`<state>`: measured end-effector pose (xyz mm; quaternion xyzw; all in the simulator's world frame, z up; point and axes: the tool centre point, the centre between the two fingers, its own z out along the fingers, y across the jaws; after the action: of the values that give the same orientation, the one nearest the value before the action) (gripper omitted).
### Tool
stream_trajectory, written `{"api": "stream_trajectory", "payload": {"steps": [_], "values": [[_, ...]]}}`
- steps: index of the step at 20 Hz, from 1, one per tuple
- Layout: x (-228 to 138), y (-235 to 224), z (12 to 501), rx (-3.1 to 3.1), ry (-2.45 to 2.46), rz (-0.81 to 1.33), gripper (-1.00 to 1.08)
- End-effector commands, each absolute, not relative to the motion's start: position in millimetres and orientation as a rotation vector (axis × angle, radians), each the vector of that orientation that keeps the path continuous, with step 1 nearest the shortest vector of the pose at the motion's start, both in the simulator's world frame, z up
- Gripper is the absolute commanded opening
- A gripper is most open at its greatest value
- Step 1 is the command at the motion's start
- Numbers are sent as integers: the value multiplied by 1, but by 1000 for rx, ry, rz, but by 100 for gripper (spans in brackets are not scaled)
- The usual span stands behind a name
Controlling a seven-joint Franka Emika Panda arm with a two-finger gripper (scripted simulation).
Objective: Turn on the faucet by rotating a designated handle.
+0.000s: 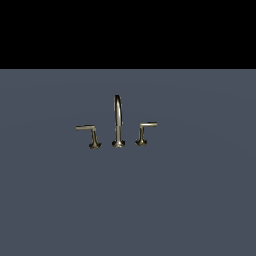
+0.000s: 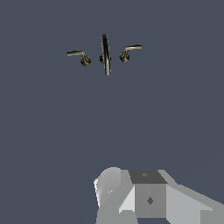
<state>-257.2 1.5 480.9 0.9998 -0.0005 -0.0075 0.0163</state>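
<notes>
floor: flat matte slate-blue ground plane [image 1: 190,200], plain, no texture or seams | backdrop: solid black band [image 1: 128,32] over the upper part of the exterior view, meeting the ground at a straight horizontal edge | light: even and dim, no strong shadows seen | wrist view: same slate-blue surface behind everything

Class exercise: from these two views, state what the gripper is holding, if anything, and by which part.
Nothing is held. In the wrist view the gripper is well apart from the faucet, and the handle stands untouched.

Gripper [image 2: 148,197] partly in view; fingers' spread hidden.
</notes>
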Motion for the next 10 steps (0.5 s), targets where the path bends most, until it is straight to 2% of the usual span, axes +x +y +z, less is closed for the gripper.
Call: {"api": "stream_trajectory", "payload": {"steps": [1, 10], "values": [[-257, 1, 481, 3109, -2, -23, -100], [-254, 11, 470, 3109, -64, -23, -100]]}}
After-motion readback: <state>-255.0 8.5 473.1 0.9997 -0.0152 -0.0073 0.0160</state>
